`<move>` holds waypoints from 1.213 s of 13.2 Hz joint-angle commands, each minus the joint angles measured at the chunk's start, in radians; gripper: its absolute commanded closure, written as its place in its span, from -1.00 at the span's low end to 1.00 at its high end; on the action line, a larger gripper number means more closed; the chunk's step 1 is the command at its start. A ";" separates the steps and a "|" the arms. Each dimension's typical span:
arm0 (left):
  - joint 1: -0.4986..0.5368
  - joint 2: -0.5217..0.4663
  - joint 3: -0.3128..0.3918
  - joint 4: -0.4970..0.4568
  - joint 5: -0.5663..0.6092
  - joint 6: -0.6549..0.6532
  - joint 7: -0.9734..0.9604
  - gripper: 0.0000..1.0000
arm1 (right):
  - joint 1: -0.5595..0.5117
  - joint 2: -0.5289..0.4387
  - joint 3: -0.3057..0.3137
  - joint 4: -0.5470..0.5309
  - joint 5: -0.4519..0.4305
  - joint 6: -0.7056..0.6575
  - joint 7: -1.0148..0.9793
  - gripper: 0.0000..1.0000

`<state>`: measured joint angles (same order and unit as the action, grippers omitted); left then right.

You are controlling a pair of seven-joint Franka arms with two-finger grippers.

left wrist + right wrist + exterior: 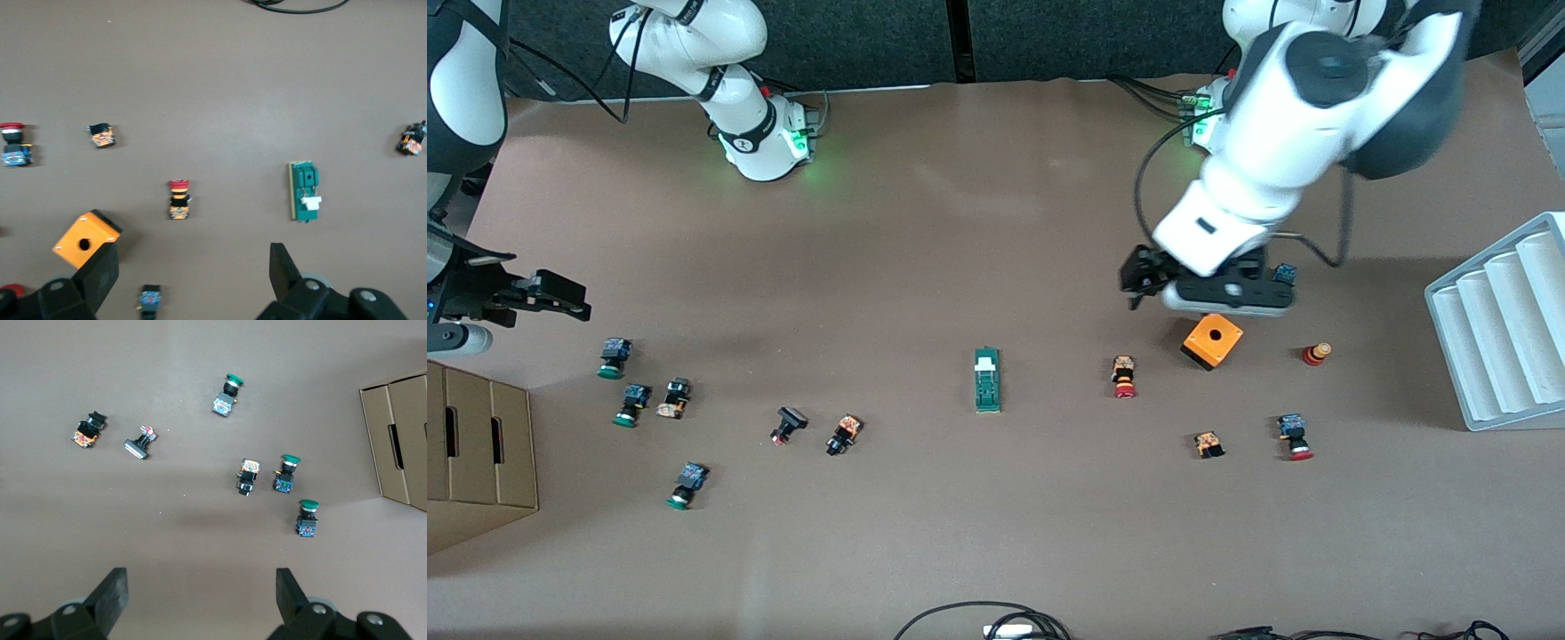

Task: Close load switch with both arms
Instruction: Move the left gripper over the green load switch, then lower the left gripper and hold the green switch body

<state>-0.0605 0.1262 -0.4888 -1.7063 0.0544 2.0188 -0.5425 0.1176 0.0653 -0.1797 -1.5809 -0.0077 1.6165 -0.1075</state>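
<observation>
The load switch [987,380], a narrow dark-green block, lies flat near the middle of the table, its white tab at the end farther from the front camera. It also shows in the left wrist view [305,191]. My left gripper [1227,300] hangs open over the table toward the left arm's end, beside an orange cube [1212,341]. Nothing is between its fingers [193,257]; one finger stands by the cube [87,239]. My right gripper [569,299] is open and empty [200,575] over bare table at the right arm's end. Neither touches the switch.
Small push buttons lie scattered: red-capped ones [1123,377] near the cube, green-capped ones [614,357] [288,472] toward the right arm's end. A cardboard box [476,444] stands at that end, a white ribbed rack [1503,329] at the other. Cables [978,622] lie at the front edge.
</observation>
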 commanded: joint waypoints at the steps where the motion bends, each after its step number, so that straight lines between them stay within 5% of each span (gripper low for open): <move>1: -0.048 0.058 -0.060 0.007 0.157 0.067 -0.230 -1.00 | 0.002 -0.004 0.003 0.004 -0.015 0.010 -0.004 -1.00; 8: -0.313 0.268 -0.060 0.001 0.753 0.170 -0.906 -1.00 | -0.001 -0.002 0.003 0.002 -0.015 0.006 -0.004 -1.00; 16: -0.469 0.513 -0.060 -0.002 1.375 0.161 -1.561 -1.00 | -0.001 0.005 0.003 0.002 -0.014 0.008 -0.001 -1.00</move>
<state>-0.4973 0.5896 -0.5549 -1.7220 1.3235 2.1807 -1.9885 0.1169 0.0679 -0.1803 -1.5809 -0.0078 1.6170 -0.1075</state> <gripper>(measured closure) 0.000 0.000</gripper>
